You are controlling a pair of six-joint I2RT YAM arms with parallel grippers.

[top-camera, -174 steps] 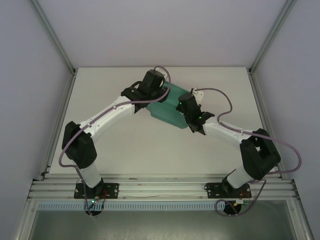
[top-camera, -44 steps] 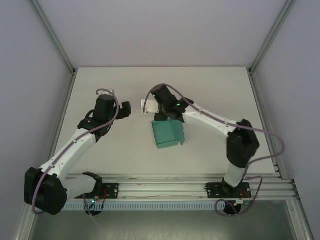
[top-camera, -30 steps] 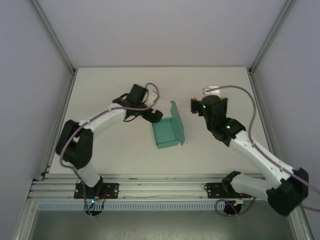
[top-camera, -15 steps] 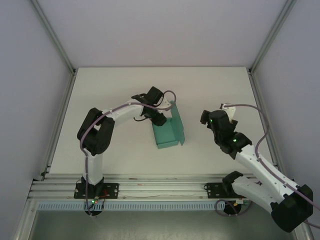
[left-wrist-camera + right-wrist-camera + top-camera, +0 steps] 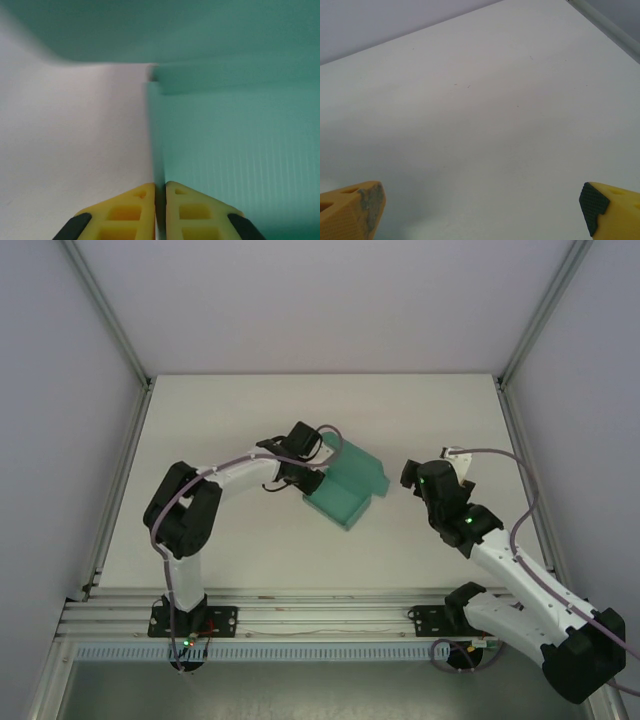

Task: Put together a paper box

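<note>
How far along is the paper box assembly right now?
Partly folded: the paper box has panels standing up off the table, not lying flat. In hand: the left gripper is pinched shut on one card edge. The right gripper hangs open, apart from the box. Left: closing the remaining flaps.

Place: robot lab cell
Signs: aluminium posts point(image 5: 105, 310) and plain panels point(image 5: 320, 300) enclosing a bare white counter point(image 5: 250, 550)
</note>
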